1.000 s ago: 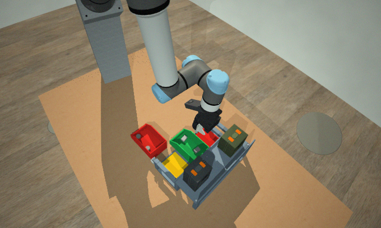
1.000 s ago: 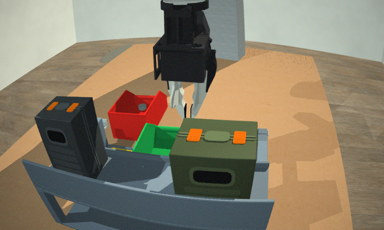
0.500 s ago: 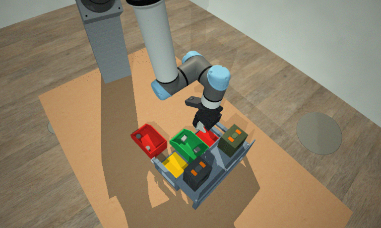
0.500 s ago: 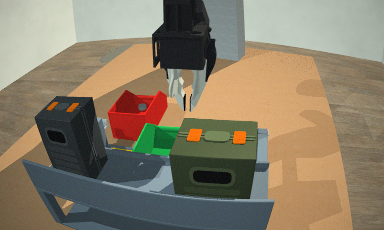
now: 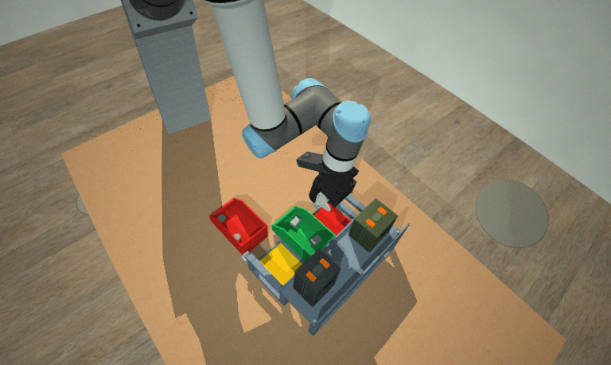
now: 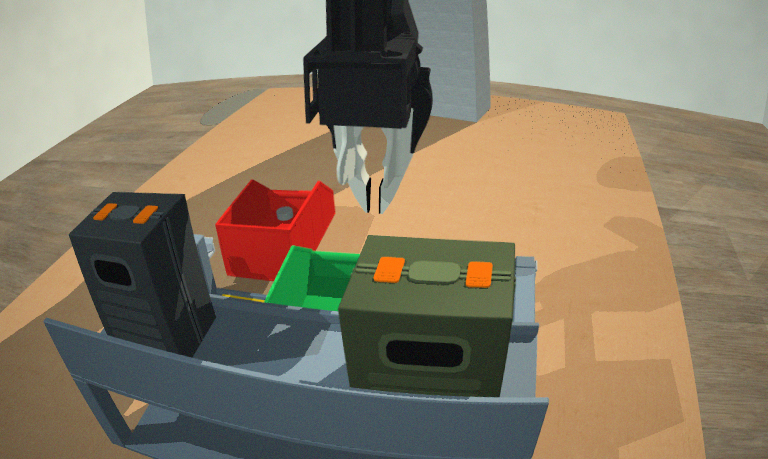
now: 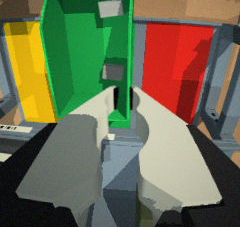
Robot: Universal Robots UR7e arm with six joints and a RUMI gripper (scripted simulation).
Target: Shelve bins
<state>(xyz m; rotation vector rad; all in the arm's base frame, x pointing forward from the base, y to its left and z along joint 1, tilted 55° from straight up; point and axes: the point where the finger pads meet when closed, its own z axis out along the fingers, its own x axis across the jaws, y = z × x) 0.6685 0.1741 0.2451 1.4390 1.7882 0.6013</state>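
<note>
The green bin (image 5: 288, 217) (image 6: 325, 287) (image 7: 75, 62) sits on the shelf (image 5: 297, 309) (image 6: 305, 400) between the yellow mark (image 5: 281, 266) (image 7: 25, 72) and the red mark (image 5: 333, 222) (image 7: 165, 62). Its open end sticks out past the front lip, and two grey parts are in it. Any mark under it is hidden. The red bin (image 5: 252, 222) (image 6: 254, 245) stands on the table in front of the shelf, with parts in it. My gripper (image 5: 324, 207) (image 6: 374, 205) (image 7: 123, 88) is shut with nothing held, only a thin gap between its tips, above the shelf near the green bin's right wall.
A dark case (image 5: 317, 277) (image 6: 124, 273) and an olive case (image 5: 372, 226) (image 6: 424, 295) stand on the upper board. The olive case is close to my gripper's side of the shelf. Side frames bound the shelf at both ends.
</note>
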